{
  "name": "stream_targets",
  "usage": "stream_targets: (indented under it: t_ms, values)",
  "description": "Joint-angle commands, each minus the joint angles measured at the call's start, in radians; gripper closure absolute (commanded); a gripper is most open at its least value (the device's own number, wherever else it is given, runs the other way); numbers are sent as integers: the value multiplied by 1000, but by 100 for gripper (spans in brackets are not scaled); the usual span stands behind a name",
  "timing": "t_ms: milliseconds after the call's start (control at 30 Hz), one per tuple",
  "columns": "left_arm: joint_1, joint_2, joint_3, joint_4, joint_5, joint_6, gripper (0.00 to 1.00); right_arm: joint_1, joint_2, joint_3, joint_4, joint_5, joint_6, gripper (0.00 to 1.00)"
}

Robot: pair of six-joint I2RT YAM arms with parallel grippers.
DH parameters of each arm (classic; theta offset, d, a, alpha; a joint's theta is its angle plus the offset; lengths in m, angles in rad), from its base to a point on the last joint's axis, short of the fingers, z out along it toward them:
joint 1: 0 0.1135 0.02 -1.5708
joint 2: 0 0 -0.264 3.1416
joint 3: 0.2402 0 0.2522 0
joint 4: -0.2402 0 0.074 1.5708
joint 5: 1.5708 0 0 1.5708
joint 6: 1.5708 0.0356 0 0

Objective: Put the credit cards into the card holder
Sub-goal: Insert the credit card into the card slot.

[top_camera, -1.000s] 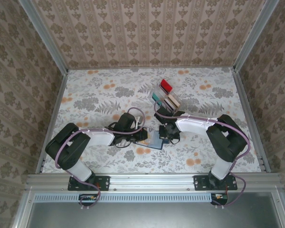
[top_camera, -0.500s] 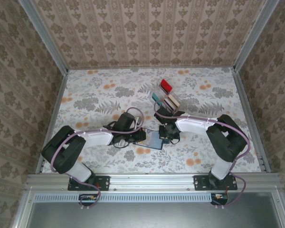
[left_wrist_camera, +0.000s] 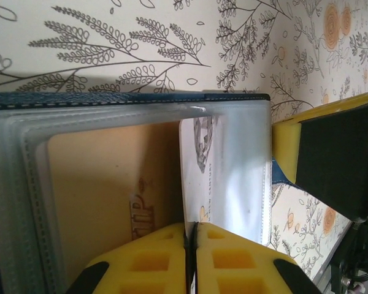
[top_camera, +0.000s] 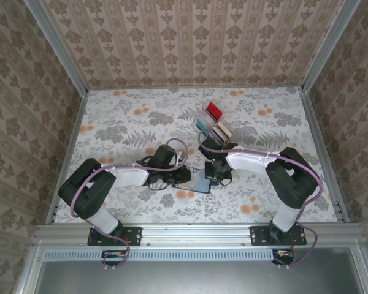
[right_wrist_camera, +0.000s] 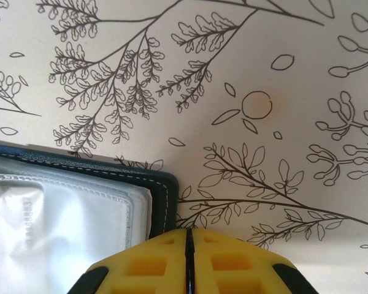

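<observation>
The card holder lies open on the table between both grippers, dark navy outside with clear pockets inside. A tan-orange credit card sits in one pocket. My left gripper is shut on the edge of a white-grey credit card, whose far part lies under the clear pocket sleeve. My right gripper is slightly open with nothing between its fingers, its tips at the holder's navy corner. From the left wrist, that gripper's yellow finger shows against the holder's right edge.
A clear slotted rack stands behind the grippers at centre right, with red, teal and other cards upright in it. Metal rails and patterned walls bound the floral table.
The left arm's elbow swung out and back while its gripper stayed at the holder's left side. The right arm and the holder have not moved.
</observation>
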Motion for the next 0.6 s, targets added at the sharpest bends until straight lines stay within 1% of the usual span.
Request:
stream_targets:
  t_ms: [0, 100, 167, 200, 267, 333, 433, 567]
  values:
    - [-13, 47, 13, -42, 22, 4, 90, 32, 105, -23, 182, -76, 12, 90]
    - [-22, 61, 28, -37, 34, 4, 86, 34, 109, -21, 185, -78, 13, 90]
    - [-34, 59, 40, -63, 23, 12, 81, 35, 110, -19, 182, -77, 14, 90]
    - [-40, 52, 41, -81, 5, 18, 77, 34, 109, -20, 181, -76, 13, 90]
    - [-44, 31, 39, -116, -34, 28, 74, 34, 105, -22, 179, -74, 12, 90]
    - [-43, 5, 37, -155, -76, 37, 68, 35, 103, -23, 176, -71, 11, 90]
    - [-44, -23, 44, -199, -113, 56, 67, 34, 103, -23, 176, -73, 10, 90]
    - [-45, -23, 62, -228, -123, 79, 68, 35, 103, -21, 175, -73, 10, 90]
